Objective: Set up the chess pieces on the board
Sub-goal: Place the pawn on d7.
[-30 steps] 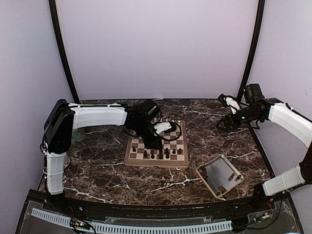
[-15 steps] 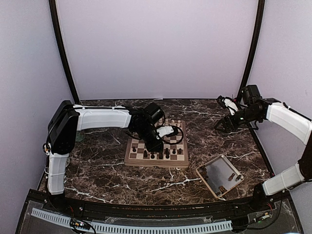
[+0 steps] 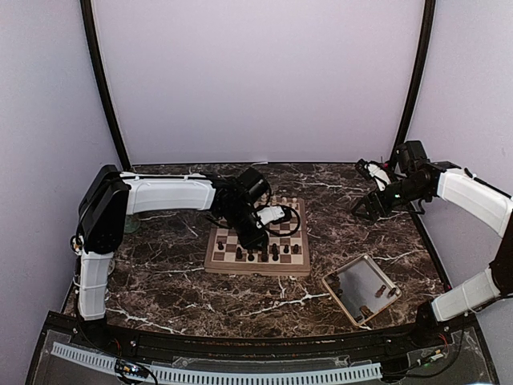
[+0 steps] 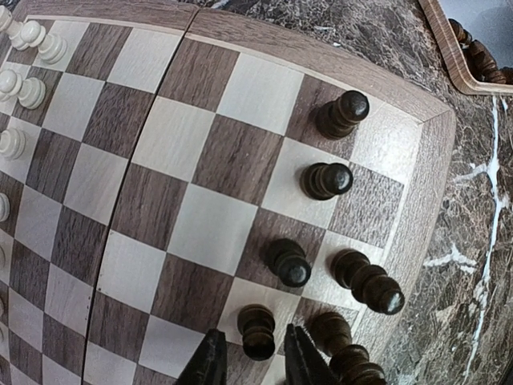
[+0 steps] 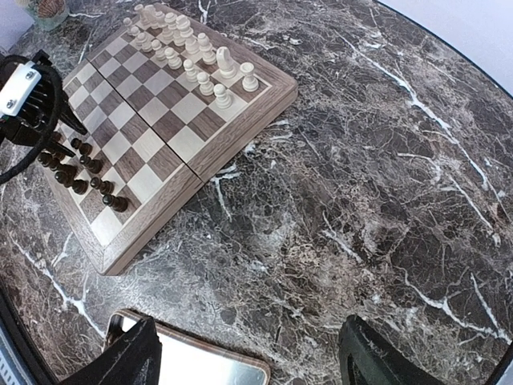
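Straddling a dark pawn (image 4: 258, 343) at lower centre, my left hand (image 4: 255, 330) stands slightly open, letting it rest upright in the pawn row of the board (image 4: 434, 180).

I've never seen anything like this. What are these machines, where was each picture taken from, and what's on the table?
These are two robot arms, the left arm and the right arm, bolted at a marble table. The wide picture looks down from above and behind them; the other two come from cameras on their wrists. On the table lie a chessboard, with dark pieces along its near edge and pale pieces opposite, and a beige tray. The left gripper straddles one dark pawn, apparently without squeezing it. The right gripper hangs open, holding nothing.
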